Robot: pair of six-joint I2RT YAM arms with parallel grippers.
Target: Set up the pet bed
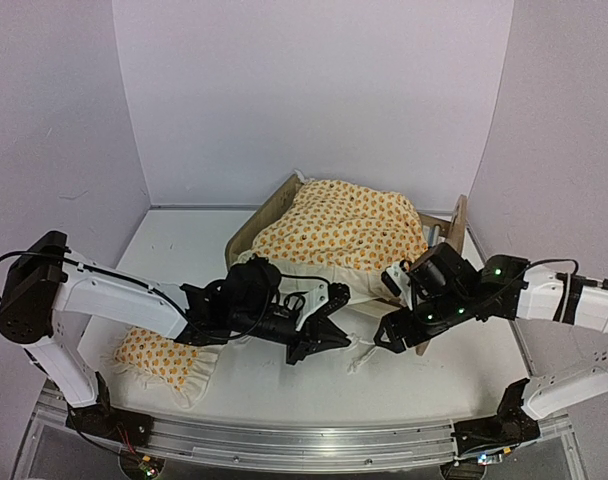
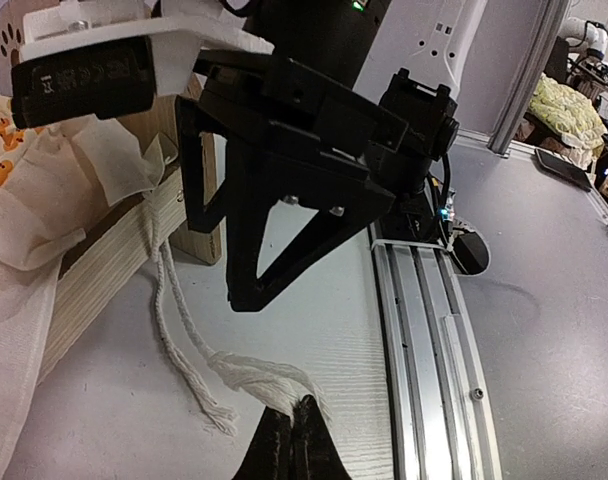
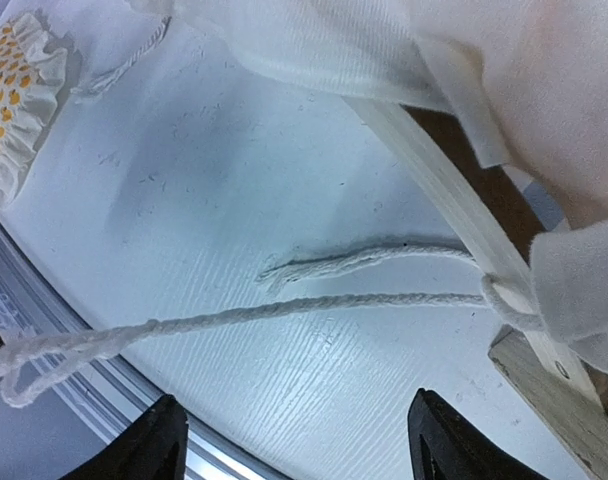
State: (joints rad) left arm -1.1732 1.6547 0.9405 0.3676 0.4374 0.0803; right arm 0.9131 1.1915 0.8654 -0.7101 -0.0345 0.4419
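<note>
While the pet bed (image 1: 274,205) sits toward the back of the white table (image 1: 184,250), its long axis runs across the table from left to right. The rounded plywood board is at its left-rear end and a second board stands at the right end, close to the right wall. An orange-patterned ruffled blanket (image 1: 349,230) is heaped over most of the frame. Bare tabletop shows between the bed and the left wall, and in a narrower strip in front of it, down to the aluminium rail (image 1: 284,440) along the near edge. The matching pillow (image 1: 159,355) lies at the near left, well apart from the bed. The left gripper (image 2: 289,445) is clenched on the frayed end of a white cord (image 3: 284,310), which leads back to the bed's near corner. The right gripper (image 3: 299,450) hovers just beside that corner with its jaws spread, holding nothing. The two grippers nearly meet in front of the bed.
</note>
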